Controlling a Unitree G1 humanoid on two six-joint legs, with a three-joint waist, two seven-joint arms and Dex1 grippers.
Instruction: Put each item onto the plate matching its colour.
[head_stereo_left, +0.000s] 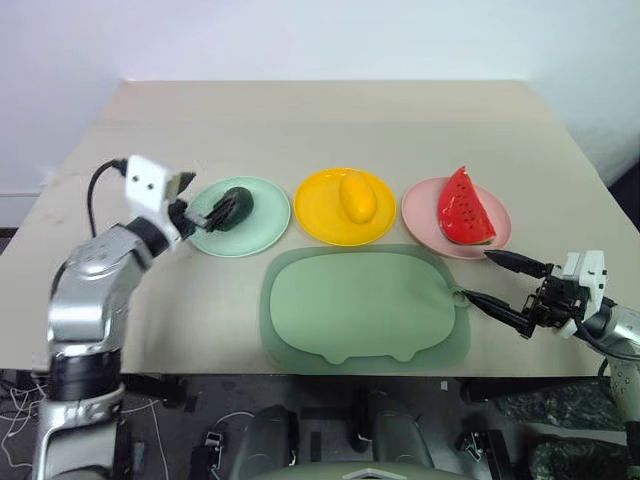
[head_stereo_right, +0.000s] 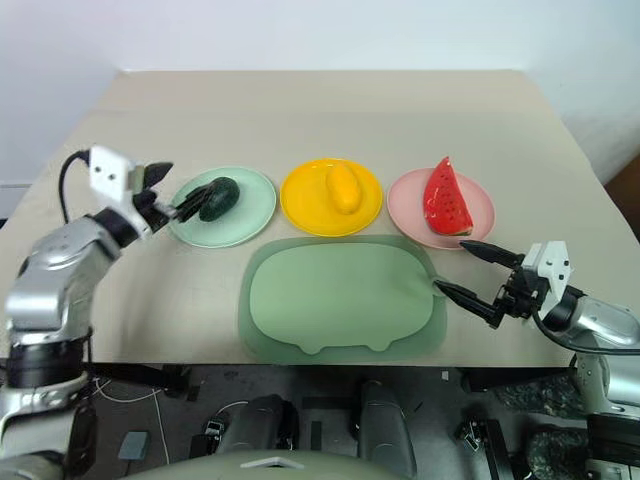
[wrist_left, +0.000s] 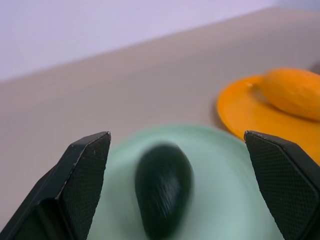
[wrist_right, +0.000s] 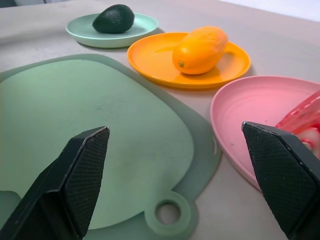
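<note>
The dark green avocado (head_stereo_left: 237, 207) lies on the mint green plate (head_stereo_left: 262, 222) at the left. My left gripper (head_stereo_left: 208, 200) is open at that plate's left rim, and in the left wrist view the avocado (wrist_left: 162, 187) sits between its spread fingers, touching neither. The yellow mango-like fruit (head_stereo_left: 357, 197) rests on the yellow plate (head_stereo_left: 318, 215) in the middle. At the right, the red watermelon wedge (head_stereo_left: 462, 207) stands on the pink plate (head_stereo_left: 420, 212). My right gripper (head_stereo_left: 478, 276) hangs open and empty, just in front of the pink plate.
A large green pig-shaped mat (head_stereo_left: 360, 305) lies in front of the three plates, reaching the table's near edge. The beige table (head_stereo_left: 330, 120) stretches bare behind the plates to a white wall.
</note>
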